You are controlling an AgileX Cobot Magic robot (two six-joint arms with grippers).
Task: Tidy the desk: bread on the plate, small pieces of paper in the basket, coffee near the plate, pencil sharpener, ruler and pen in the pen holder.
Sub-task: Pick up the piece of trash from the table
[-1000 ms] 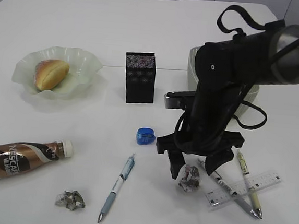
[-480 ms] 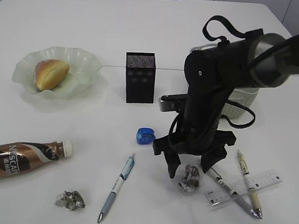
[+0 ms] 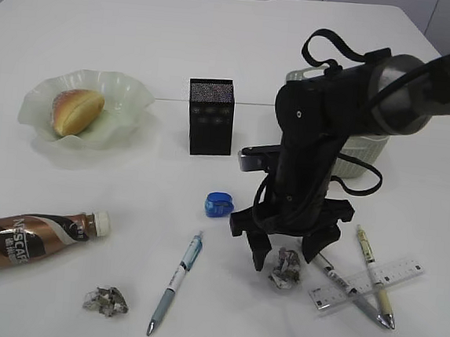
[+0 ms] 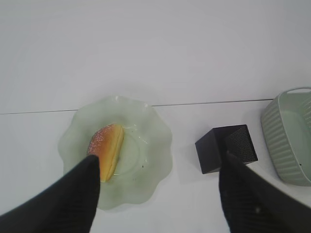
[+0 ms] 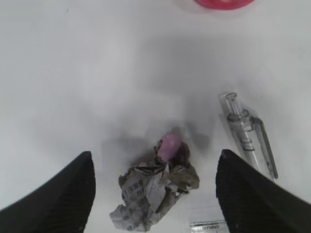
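We see the right pincer [image 3: 284, 256] spread wide and holding nothing, poised low over the white bench [image 3: 142, 35] with a crumpled paper ball [image 3: 285, 268] lying between its fingers, not yet gripped. Just beside it on the right lie a clear pen [image 3: 341, 281], a second pen [image 3: 373, 274] and the ruler [image 3: 369, 284], crossed over one another. Near the pincer on its other side sits the blue pencil sharpener [image 3: 219, 205], then a blue pen [image 3: 175, 282], and farther off the second paper ball [image 3: 106, 301] and the coffee bottle [image 3: 26, 239] lying on its side. Behind the arm stand the pen holder [image 3: 210, 117] and the basket [image 3: 364, 153]. The left pincer [image 4: 158, 194] also gapes wide and empty, high above the plate [image 4: 150, 145] that carries the bread [image 4: 107, 149].
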